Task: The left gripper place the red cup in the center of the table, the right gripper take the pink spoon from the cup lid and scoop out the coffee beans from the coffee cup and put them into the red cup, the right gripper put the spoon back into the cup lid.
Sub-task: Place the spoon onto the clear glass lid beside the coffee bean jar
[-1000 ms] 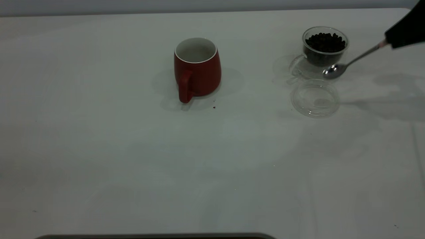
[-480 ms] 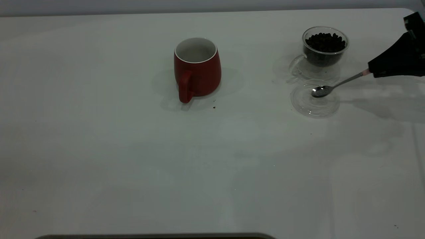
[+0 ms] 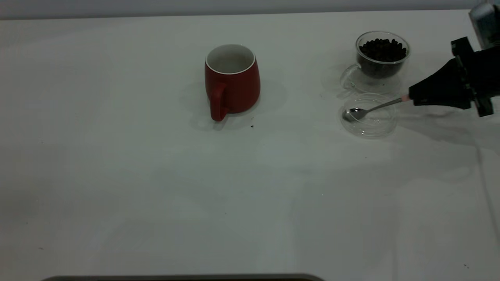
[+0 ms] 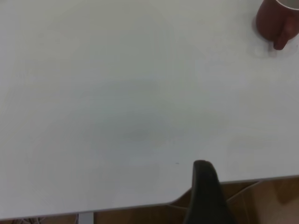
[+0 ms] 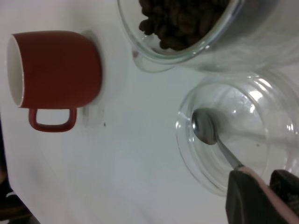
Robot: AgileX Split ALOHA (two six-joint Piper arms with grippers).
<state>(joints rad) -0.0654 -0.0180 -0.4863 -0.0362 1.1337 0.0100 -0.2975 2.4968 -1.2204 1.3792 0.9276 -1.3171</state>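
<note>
right gripper – fingers clamped on pink spoon handle | spoon lies sideways – bowl in cup lid, pointing toward red cup

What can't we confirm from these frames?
- Beans in the red cup: exterior view shows only its white upper wall; right wrist view sees it side-on.
- Left gripper: one dark finger, cut off by the left wrist view's edge; absent from the exterior view.
- Pink spoon handle: partly covered by the right gripper, a long pink stretch shows between the fingers.
- Whether the spoon bowl touches the cup lid.
</note>
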